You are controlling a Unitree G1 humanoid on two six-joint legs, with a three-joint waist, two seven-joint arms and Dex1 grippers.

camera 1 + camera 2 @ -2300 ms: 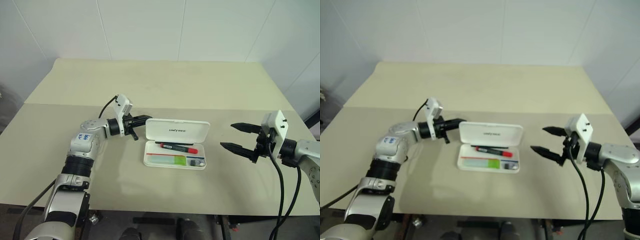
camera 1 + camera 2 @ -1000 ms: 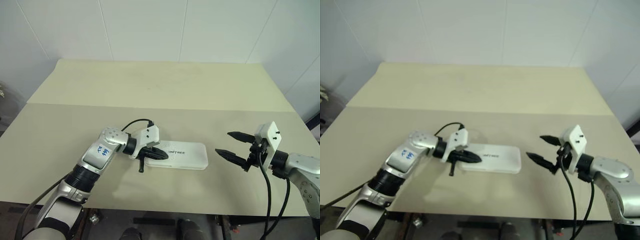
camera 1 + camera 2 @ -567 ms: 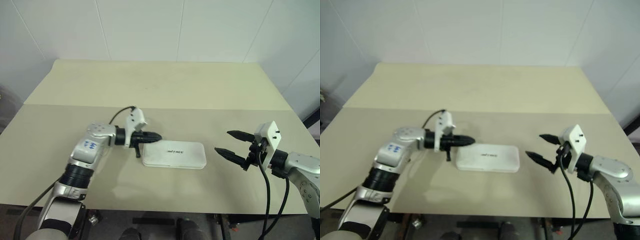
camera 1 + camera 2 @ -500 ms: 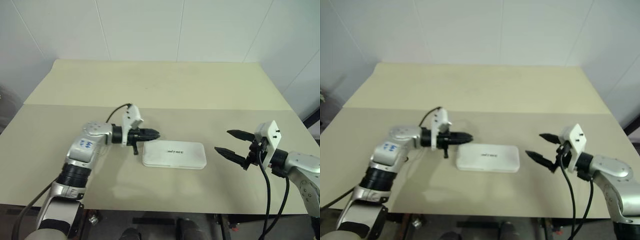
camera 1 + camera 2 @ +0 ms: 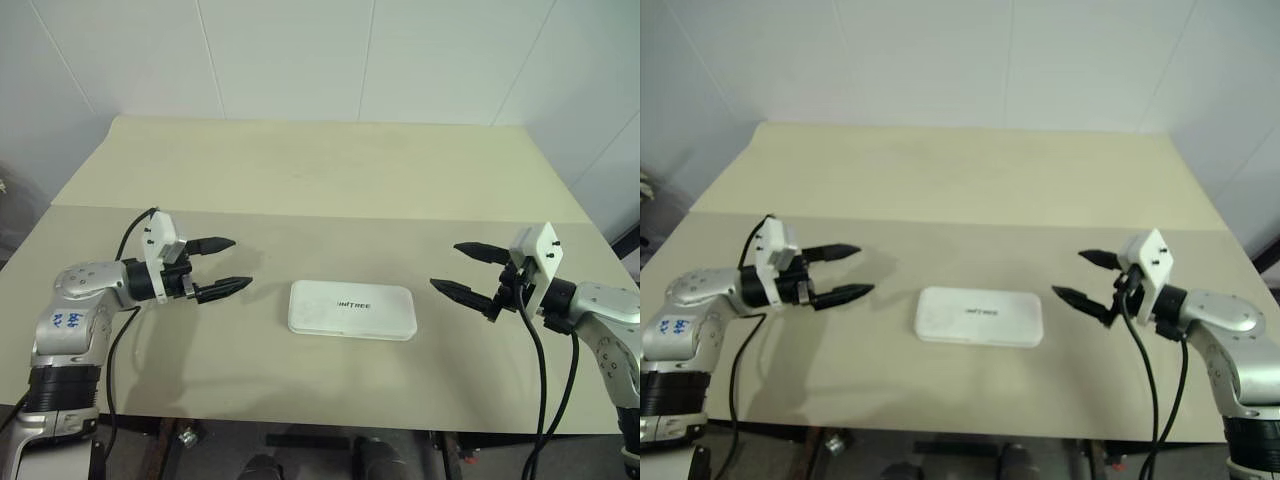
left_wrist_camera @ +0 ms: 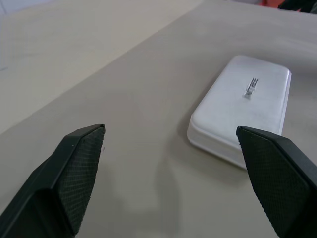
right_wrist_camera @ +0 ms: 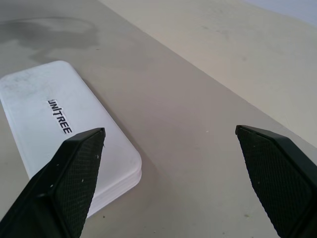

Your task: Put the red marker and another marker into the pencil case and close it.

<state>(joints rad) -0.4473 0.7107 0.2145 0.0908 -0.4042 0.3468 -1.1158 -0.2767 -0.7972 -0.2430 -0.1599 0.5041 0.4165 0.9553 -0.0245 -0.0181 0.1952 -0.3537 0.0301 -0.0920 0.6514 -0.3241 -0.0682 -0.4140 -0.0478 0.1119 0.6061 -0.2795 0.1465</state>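
A: Where is the pencil case [image 5: 352, 309]?

B: Flat on the beige bench [image 5: 320, 190], about midway between the two arms, toward the near edge. Its lid is down and closed, with the dark UNITREE lettering facing up.

A: And the markers?

B: I cannot see either one; the case is closed, so its inside is hidden.

A: What about the left pincer [image 5: 223, 266]?

B: It hangs over the bench to the left of the case, pointing roughly level toward it. Its two black fingers are spread wide apart with nothing between them. There is a clear gap of bare bench between its tips and the case's left end.

A: The right pincer [image 5: 462, 267]?

B: Much the same on the other side. It points toward the case's right end, fingers [image 7: 69, 181] splayed wide and holding nothing, not touching the case. In its wrist view the case lies beyond one fingertip, the lettering readable.

A: Anything else on the bench?

B: A seam runs across the surface behind the case, and black cables trail from both wrists. Behind the bench is a white panelled wall [image 5: 300, 55]
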